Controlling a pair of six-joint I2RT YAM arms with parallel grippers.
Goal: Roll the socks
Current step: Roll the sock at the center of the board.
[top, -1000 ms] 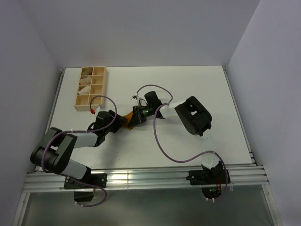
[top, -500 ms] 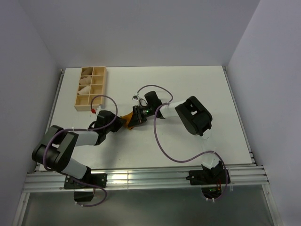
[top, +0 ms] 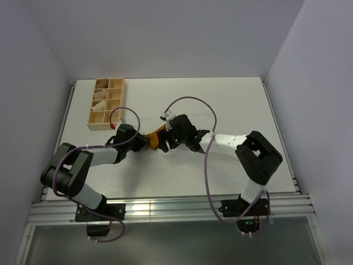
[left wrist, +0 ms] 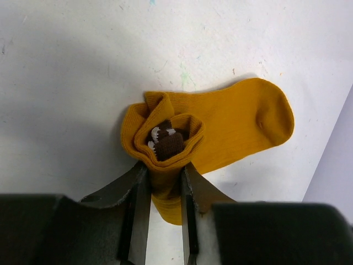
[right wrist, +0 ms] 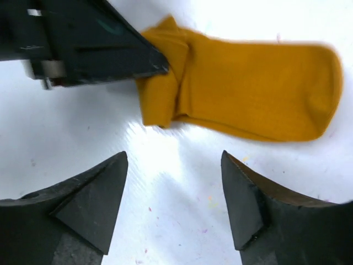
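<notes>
The mustard-orange sock [left wrist: 242, 121] lies on the white table, its cuff end rolled into a bundle with the dark brown, white-striped cuff [left wrist: 167, 143] showing in the core. My left gripper [left wrist: 164, 172] is shut on that rolled end, one finger on each side of the fabric. The toe end stretches flat away from the roll. In the right wrist view the sock [right wrist: 253, 88] lies just beyond my right gripper [right wrist: 174, 160], which stands open over bare table with nothing between its fingers. From above, the sock [top: 155, 136] sits between the left gripper [top: 139, 143] and the right gripper [top: 167, 142].
A wooden compartment box [top: 106, 102] holding pale rolled bundles stands at the back left of the table [top: 231, 105]. The right arm's purple cable [top: 207, 165] loops over the table in front. The left gripper's finger [right wrist: 99, 49] fills the upper left of the right wrist view.
My right gripper has opened, let go of the sock and drawn back a little, its arm swinging to the right. My left gripper has closed on the rolled end.
</notes>
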